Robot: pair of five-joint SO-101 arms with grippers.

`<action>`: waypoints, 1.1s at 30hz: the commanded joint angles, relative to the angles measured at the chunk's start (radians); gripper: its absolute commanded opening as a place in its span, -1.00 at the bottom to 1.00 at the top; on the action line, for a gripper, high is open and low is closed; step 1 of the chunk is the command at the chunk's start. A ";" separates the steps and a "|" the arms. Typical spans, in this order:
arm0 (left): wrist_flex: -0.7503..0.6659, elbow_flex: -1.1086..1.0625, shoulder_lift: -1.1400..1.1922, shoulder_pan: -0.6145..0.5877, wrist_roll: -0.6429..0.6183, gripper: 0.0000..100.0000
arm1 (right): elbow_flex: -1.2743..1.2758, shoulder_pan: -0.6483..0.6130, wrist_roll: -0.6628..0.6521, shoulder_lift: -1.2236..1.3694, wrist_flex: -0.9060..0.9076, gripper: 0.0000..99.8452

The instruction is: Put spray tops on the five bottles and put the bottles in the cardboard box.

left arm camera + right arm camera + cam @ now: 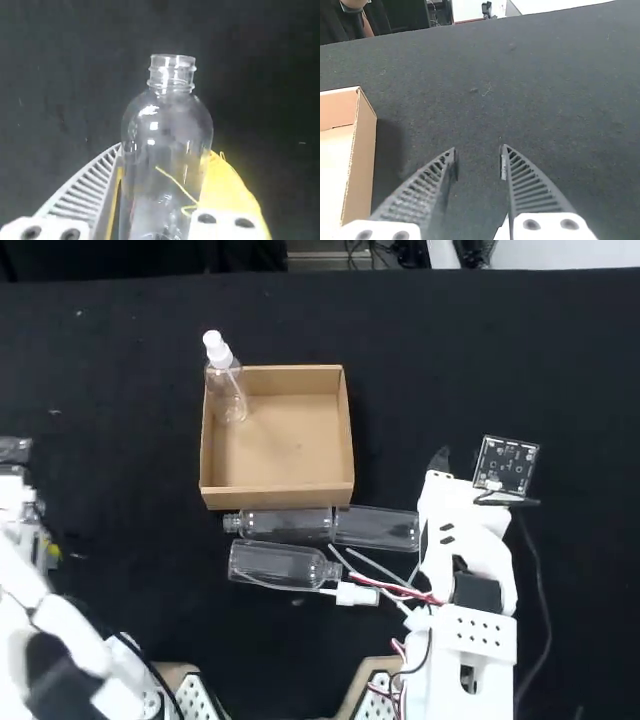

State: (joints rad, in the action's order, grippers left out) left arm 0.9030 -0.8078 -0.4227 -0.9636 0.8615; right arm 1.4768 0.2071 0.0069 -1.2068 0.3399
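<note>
One bottle stands in the box, one is in a gripper, three lie on the surface.

The left gripper [166, 151] is closed tight around a clear bottle [165, 125]; that bottle has no top on its neck. The right gripper [477, 155] is part open with nothing in it; it hangs over the black surface [560, 75], near the cardboard box [275, 495]. A bottle with a spray top [225, 385] stands up in the far left corner of the box. A left lying bottle [285, 523] and a right lying bottle [378, 528] rest end to end along the box's front wall; a front lying bottle [280, 565] is just beside them; none of the three has a top on. A loose spray top [355, 594] lies by the front lying bottle's neck.
</note>
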 commanded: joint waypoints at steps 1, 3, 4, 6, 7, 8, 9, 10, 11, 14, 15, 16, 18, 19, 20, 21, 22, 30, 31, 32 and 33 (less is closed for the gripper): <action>-0.012 0.130 0.146 -0.058 -0.012 -0.94 | 0.002 -0.017 -0.009 -0.019 -0.032 -0.75; -0.011 0.168 0.215 -0.073 -0.012 -0.94 | 0.002 -0.017 -0.009 -0.019 -0.032 -0.75; -0.011 0.188 0.245 -0.076 -0.012 -0.93 | 0.002 -0.017 -0.009 -0.019 -0.032 -0.75; -0.011 0.214 0.293 -0.082 -0.009 -0.82 | 0.002 -0.017 -0.009 -0.019 -0.032 -0.75; -0.011 0.226 0.313 -0.090 -0.009 -0.72 | 0.002 -0.017 -0.009 -0.019 -0.032 -0.75; -0.011 0.236 0.327 -0.094 -0.009 -0.62 | 0.002 -0.017 -0.009 -0.019 -0.032 -0.75; -0.011 0.248 0.334 -0.099 -0.009 -0.54 | 0.002 -0.017 -0.009 -0.019 -0.032 -0.75; -0.011 0.260 0.339 -0.104 -0.011 -0.50 | 0.002 -0.017 -0.009 -0.019 -0.032 -0.75; -0.011 0.269 0.339 -0.104 -0.009 -0.51 | 0.002 -0.017 -0.009 -0.019 -0.032 -0.75; 0.015 0.312 0.339 -0.099 -0.006 -0.56 | 0.002 -0.018 -0.009 -0.019 -0.032 -0.75; 0.051 0.344 0.339 -0.094 -0.006 -0.56 | 0.002 -0.018 -0.009 -0.019 -0.032 -0.75; 0.094 0.386 0.348 -0.090 -0.006 -0.56 | 0.002 -0.018 -0.009 -0.019 -0.032 -0.75; 0.166 0.460 0.353 -0.068 -0.006 -0.56 | 0.002 -0.018 -0.009 -0.019 -0.032 -0.75; 0.186 0.487 0.359 -0.062 -0.006 -0.56 | 0.002 -0.018 -0.009 -0.019 -0.032 -0.75; 0.199 0.510 0.371 -0.058 -0.006 -0.56 | 0.002 -0.017 -0.009 -0.019 -0.032 -0.75; 0.204 0.532 0.390 -0.050 -0.005 -0.56 | 0.002 -0.015 -0.009 -0.019 -0.032 -0.75; 0.201 0.547 0.413 -0.047 0.003 -0.56 | 0.002 -0.015 -0.009 -0.019 -0.032 -0.75; 0.316 0.659 0.586 -0.042 0.124 -0.57 | 0.002 -0.014 -0.009 -0.019 -0.032 -0.75; 0.319 0.665 0.598 -0.042 0.129 -0.57 | 0.002 -0.014 -0.009 -0.019 -0.032 -0.75; 0.321 0.670 0.608 -0.044 0.129 -0.57 | 0.002 -0.014 -0.009 -0.019 -0.032 -0.75; 0.324 0.670 0.614 -0.044 0.129 -0.57 | 0.002 -0.014 -0.009 -0.019 -0.032 -0.75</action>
State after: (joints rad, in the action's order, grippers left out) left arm 1.2068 -0.1987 0.1895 -1.0188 0.9751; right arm 1.4768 0.2071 0.0069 -1.2068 0.3399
